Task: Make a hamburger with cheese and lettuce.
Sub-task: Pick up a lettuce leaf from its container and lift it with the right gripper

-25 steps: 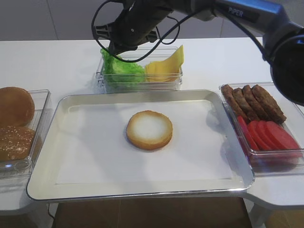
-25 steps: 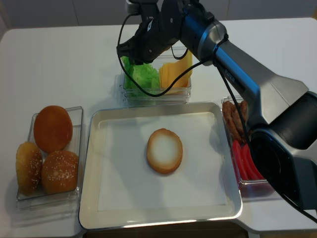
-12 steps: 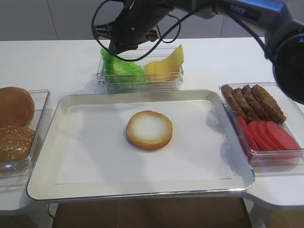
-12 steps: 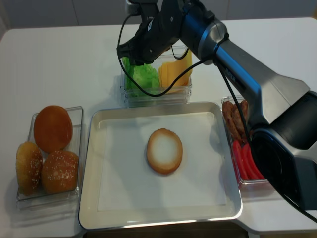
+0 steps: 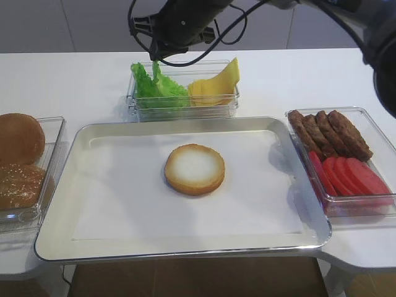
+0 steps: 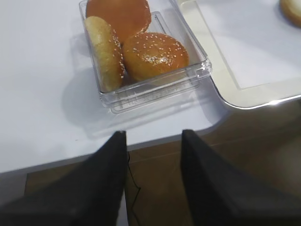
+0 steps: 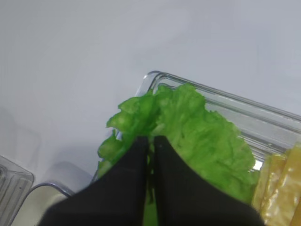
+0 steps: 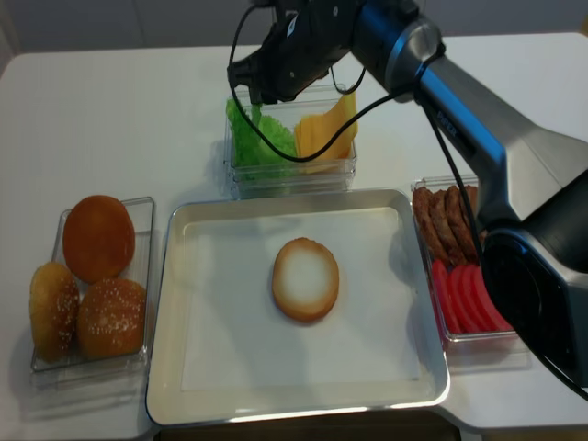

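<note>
The hamburger bun half [image 5: 194, 168] [image 8: 305, 278] lies cut face up in the middle of the paper-lined tray [image 5: 86, 133]. A clear box [image 5: 183, 110] behind the tray holds lettuce [image 5: 162, 91] [image 8: 254, 140] on its left and cheese slices [image 5: 216, 83] [image 8: 327, 129] [image 7: 282, 188] on its right. My right gripper [image 5: 154, 60] [image 7: 151, 139] [image 8: 257, 99] hovers over the box's left part, shut on the edge of a lettuce leaf [image 7: 197, 127] that stands up from the pile. Open and holding nothing, my left gripper [image 6: 153, 134] hangs over the table's front edge.
A clear box of domed bun tops [image 5: 21, 158] [image 6: 136, 47] [image 8: 92, 276] sits left of the tray. A box with brown patties [image 5: 331, 133] and tomato slices [image 5: 352, 176] stands at the right. The right arm and its cables arch over the back of the table.
My right gripper has risen and shifted slightly right above the box, drawing a lettuce leaf upward with it. The bun half and the left gripper have not moved.
</note>
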`<state>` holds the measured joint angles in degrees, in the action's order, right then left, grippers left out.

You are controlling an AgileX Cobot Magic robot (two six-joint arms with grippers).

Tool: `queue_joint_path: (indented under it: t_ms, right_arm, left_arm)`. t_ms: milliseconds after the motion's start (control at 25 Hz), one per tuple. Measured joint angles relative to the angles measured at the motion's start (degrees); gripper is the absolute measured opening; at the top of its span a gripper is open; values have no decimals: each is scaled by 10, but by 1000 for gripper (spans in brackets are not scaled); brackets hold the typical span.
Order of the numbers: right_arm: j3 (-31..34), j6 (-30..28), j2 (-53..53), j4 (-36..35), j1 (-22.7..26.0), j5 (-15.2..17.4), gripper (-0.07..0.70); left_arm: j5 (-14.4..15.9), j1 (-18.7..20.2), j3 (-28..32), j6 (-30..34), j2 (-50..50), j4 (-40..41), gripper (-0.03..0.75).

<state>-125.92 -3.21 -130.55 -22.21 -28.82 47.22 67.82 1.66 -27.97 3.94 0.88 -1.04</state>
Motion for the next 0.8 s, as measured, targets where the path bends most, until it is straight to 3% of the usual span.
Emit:
queue_joint_path:
  t_ms: [320, 800]
  right_arm:
    - [0, 0, 5, 0, 0, 27, 43]
    - [-1, 0, 40, 13, 0, 43, 43]
  left_arm:
    - [0, 0, 0, 0, 0, 0, 288]
    - [0, 0, 0, 0, 0, 0, 288]
